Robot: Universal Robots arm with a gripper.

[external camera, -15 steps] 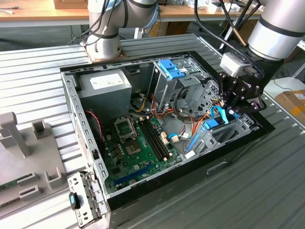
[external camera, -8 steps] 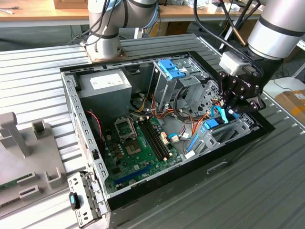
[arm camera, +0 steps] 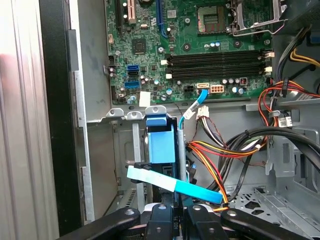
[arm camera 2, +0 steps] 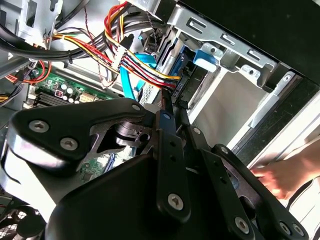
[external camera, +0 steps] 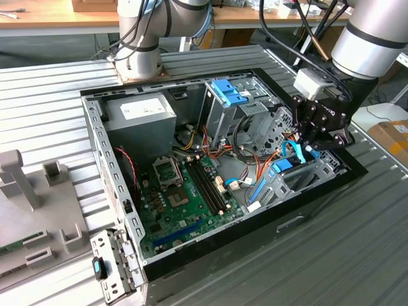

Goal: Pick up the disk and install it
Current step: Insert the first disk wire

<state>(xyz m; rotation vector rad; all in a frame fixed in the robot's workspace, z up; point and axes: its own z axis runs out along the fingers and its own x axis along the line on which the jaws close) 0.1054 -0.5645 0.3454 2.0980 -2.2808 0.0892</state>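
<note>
One open computer case [external camera: 95,150] lies on its side on the ribbed metal table [external camera: 51,108]. At the exterior view's left end of the case sits one grey power-supply box [external camera: 140,111]. Next comes one green motherboard [external camera: 182,191], which carries four long black memory slots [arm camera: 215,65]. Further right stands one tall metal cage [external camera: 217,118] topped by one blue latch [external camera: 229,94].

One disk [arm camera: 162,142] stands on edge in the drive bay at the case's right end. Its blue rail faces the first wrist view, and one flat blue cable [arm camera: 175,186] lies across it. One gripper [external camera: 312,148] hangs just above that bay, fingers [arm camera 2: 165,130] closed on one cable, near one bundle of red, yellow and orange wires [arm camera: 225,147]. One blurred hand [arm camera 2: 280,175] rests at the case's outer wall in the second wrist view.
</note>
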